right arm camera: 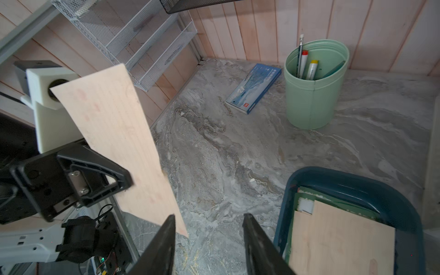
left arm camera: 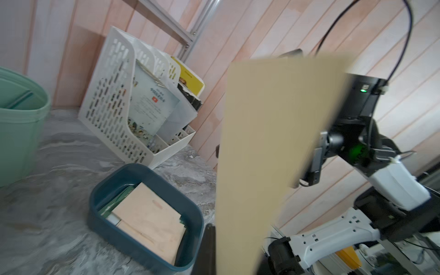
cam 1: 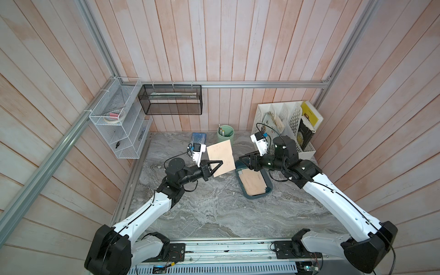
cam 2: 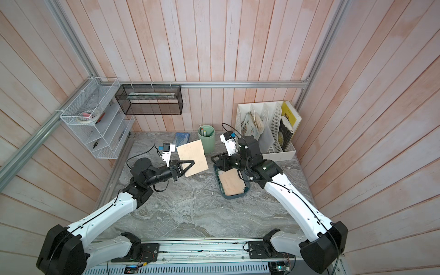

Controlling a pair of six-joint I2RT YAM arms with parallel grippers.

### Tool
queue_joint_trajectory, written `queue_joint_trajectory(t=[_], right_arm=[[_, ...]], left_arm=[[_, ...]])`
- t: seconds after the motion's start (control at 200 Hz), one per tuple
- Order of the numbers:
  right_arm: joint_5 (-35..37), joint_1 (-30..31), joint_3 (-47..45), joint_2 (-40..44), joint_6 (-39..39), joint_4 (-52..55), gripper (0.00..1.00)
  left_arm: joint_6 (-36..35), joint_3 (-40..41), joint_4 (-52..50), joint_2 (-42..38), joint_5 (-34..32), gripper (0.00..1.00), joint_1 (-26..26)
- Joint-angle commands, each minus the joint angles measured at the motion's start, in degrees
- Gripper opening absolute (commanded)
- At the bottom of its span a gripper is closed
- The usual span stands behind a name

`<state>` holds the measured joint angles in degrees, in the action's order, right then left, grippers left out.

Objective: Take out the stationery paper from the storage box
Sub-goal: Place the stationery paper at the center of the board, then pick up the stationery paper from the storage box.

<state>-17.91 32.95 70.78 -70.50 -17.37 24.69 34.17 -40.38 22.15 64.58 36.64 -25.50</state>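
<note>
Two arms work over the marble table point(cam 1: 214, 207), and each carries one gripper. One kraft sheet point(cam 1: 220, 156) of the stationery paper is out of the storage box point(cam 1: 256, 196). The left gripper point(cam 1: 217, 166) is clamped on the sheet's lower edge and holds it in the air, nearly on edge, to the left of the box and clear of the table. Both top views show this grip, and the right wrist view shows the black fingers point(right arm camera: 114, 183) pinched onto the paper point(right arm camera: 114, 123).

The right gripper point(right arm camera: 209, 216) has its two jaws standing apart with nothing between them. It hangs over the far end of the box, and the sheet's near corner is just beside one of its fingers.

One storage box sits on the table towards the right. Inside lies a stack of paper point(left arm camera: 147, 214): at least two tan pieces on top and green-edged sheets under them. How many lie beneath cannot be told.

Along the back wall stand one mint pen cup point(right arm camera: 314, 100), one blue packet point(right arm camera: 253, 88) lying flat to its left, and one white file organiser point(left arm camera: 107, 100) holding several books. The cup holds one pencil and two capped markers, one red-topped and one yellow-topped. Two wire racks hang on the walls: one white shelf point(cam 1: 114, 123) and one black basket point(cam 1: 171, 100).
</note>
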Motion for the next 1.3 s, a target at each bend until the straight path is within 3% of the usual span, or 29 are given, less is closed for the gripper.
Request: queue_joint_trajectory(t=[0.0, 0.25, 0.44, 0.615, 0.715, 0.78, 0.965, 1.045, 1.295], right_arm=[[11.4, -0.3, -0.4, -1.0, 0.6, 4.9, 0.5], [23.9, -0.3, -3.6, -9.9, -0.7, 8.7, 0.55], [30.6, -0.3, -4.5, -19.8, -2.6, 10.4, 0.56], [36.7, -0.2, -5.0, -25.7, -3.4, 10.5, 0.57], [38.7, -0.3, -5.0, -28.2, -3.6, 10.9, 0.63], [38.8, -0.5, -5.3, -29.5, -3.7, 10.4, 0.71], [35.2, -2.5, -7.5, -30.5, -4.2, 6.5, 0.74], [34.0, -3.5, -7.8, -30.9, -4.2, 5.6, 0.81], [31.4, -4.8, -7.4, -34.8, -3.6, 3.6, 0.82]], left_arm=[[-4.8, 0.2, -17.2, -2.5, -9.0, 0.0, 2.3], [-4.3, 1.6, -26.6, 0.5, -18.3, 0.0, 4.8], [-2.6, 3.1, -20.0, 4.4, -12.3, 0.0, 5.0], [-3.0, 1.9, -19.1, 8.3, -12.0, 0.0, 5.1], [-3.4, 1.5, -19.3, 11.8, -11.7, 0.0, 5.0], [-3.3, 1.8, -18.5, 13.6, -11.6, 0.0, 5.0], [-2.2, 3.2, -15.8, 15.3, -11.7, 0.0, 5.1], [-2.6, 2.7, -16.5, 15.6, -12.4, 0.0, 5.0], [-4.4, 0.8, -21.7, 15.1, -16.0, 0.02, 5.0]])
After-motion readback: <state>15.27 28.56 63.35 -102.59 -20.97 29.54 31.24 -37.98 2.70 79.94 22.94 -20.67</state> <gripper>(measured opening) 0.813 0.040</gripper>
